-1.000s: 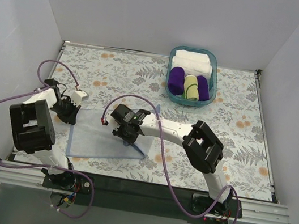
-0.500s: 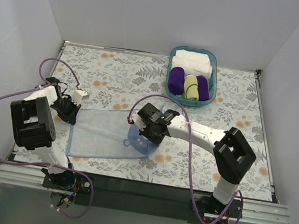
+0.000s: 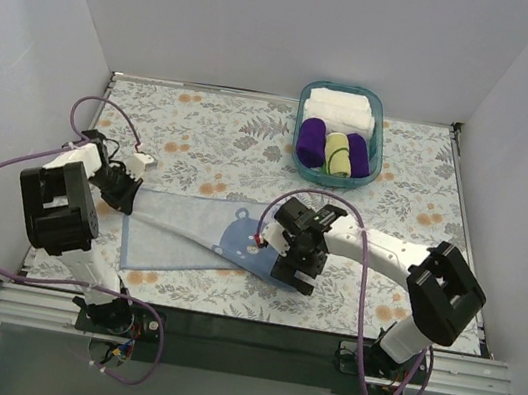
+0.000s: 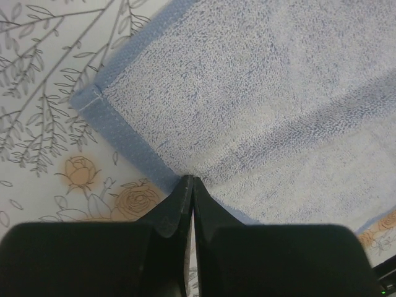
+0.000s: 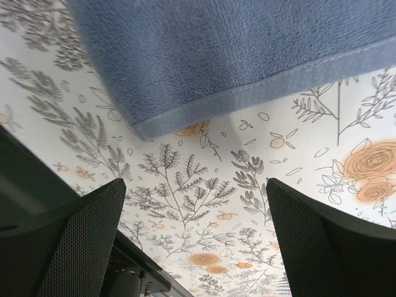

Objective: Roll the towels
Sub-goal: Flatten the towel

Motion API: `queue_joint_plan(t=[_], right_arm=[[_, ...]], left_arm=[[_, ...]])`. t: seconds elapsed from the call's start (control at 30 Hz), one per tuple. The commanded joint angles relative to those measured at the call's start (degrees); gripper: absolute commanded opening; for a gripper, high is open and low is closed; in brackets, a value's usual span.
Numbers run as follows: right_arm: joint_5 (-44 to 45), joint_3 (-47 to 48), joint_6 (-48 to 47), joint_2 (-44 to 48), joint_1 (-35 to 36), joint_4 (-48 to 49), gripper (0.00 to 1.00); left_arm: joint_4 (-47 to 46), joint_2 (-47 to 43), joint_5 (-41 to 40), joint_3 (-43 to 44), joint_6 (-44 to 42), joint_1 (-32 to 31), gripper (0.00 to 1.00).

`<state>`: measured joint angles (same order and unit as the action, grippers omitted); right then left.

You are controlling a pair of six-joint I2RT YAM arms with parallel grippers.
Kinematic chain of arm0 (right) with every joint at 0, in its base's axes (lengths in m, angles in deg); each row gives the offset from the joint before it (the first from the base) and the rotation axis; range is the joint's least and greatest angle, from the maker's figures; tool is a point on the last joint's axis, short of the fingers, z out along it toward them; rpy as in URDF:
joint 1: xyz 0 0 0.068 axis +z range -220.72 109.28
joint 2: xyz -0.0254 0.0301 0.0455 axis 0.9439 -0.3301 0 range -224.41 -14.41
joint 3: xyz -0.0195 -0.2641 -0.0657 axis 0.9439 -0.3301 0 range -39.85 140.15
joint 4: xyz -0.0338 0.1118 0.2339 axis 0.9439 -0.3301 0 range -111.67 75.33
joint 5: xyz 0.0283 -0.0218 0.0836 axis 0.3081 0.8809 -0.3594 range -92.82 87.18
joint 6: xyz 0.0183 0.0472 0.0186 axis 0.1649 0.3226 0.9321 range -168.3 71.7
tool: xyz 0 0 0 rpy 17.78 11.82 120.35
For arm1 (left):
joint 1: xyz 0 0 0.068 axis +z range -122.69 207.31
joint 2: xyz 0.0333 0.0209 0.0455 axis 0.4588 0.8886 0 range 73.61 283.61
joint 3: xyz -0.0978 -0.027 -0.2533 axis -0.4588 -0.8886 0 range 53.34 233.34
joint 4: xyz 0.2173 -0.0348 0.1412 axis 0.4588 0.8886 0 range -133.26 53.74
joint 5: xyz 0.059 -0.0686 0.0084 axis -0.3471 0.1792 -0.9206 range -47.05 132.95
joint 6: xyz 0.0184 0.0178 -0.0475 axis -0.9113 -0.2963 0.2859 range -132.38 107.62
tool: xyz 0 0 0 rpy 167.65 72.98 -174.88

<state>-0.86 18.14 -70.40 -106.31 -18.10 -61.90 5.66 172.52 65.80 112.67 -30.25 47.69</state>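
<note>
A light blue towel [image 3: 187,230] lies spread on the flowered table, a darker bear print showing near its right end. My left gripper [image 3: 129,193] is shut on the hem at the towel's left edge; in the left wrist view the towel [image 4: 260,93] creases toward the closed gripper [image 4: 189,180]. Just past the towel's right edge, my right gripper [image 3: 291,268] hovers open and holds nothing. In the right wrist view the towel's hemmed corner [image 5: 216,55] lies beyond the gripper [image 5: 195,238]. A pale yellow-green towel [image 3: 337,154] sits rolled in the basket.
A teal basket [image 3: 380,146] stands at the back of the table, right of centre. It holds white folded towels [image 3: 340,107] and two deep purple rolls [image 3: 311,142] beside the yellow-green one. White walls enclose the table on three sides.
My right gripper moved rightward, pulling the folded part of the blue towel out flat, then opened and let go. The left gripper stayed shut on the left edge.
</note>
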Motion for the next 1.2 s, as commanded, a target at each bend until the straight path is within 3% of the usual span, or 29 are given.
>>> queue_joint_plan(t=[0.0, 0.07, 0.17, 0.2, 0.3, 0.4, 0.57, 0.77, 0.9, 1.0, 1.17], right_arm=[[-6.2, 6.1, -1.7, 3.3, -0.8, -3.1, 0.84], [-6.7, 9.4, -1.5, 2.9, -2.9, -2.5, 0.76], [-4.6, 12.8, -0.6, 0.5, -6.2, 2.3, 0.52], [-4.1, 13.7, -0.2, -1.4, -8.1, 3.4, 0.38], [-6.4, 18.3, 1.6, -6.1, -11.2, 5.3, 0.3], [-10.1, 21.2, 2.9, -9.9, -11.7, 6.1, 0.29], [-14.1, 20.7, 3.6, -13.3, -11.8, 7.6, 0.29], [-9.4, 15.7, 4.3, -17.2, -11.7, 13.6, 0.31], [-0.4, 14.9, 7.1, -21.6, -12.4, 15.2, 0.28], [1.6, 14.3, 8.0, -22.0, -13.1, 15.4, 0.28], [-1.5, 13.4, 7.9, -19.0, -13.5, 15.5, 0.29]], left_arm=[[-4.4, 1.9, -2.8, 2.4, -2.5, 0.0, 0.02], [-1.3, 1.9, 0.4, 4.4, -3.5, 0.0, 0.11], [1.1, -0.4, 5.0, 7.3, -4.9, -0.1, 0.23], [1.3, -1.0, 5.9, 8.3, -4.8, -0.1, 0.24], [5.0, -2.1, 9.5, 10.7, -5.6, -0.4, 0.25], [8.7, -2.9, 11.2, 11.0, -6.6, -0.8, 0.26], [19.3, -6.2, 11.7, 6.3, -17.0, -1.0, 0.26], [26.0, -13.0, 8.1, -4.1, -25.8, -1.0, 0.26], [24.6, -14.4, 5.7, -9.3, -27.6, -1.0, 0.25], [21.2, -14.5, 1.0, -14.7, -27.7, -1.4, 0.25], [14.1, -12.3, -7.6, -18.6, -25.2, -1.1, 0.25]])
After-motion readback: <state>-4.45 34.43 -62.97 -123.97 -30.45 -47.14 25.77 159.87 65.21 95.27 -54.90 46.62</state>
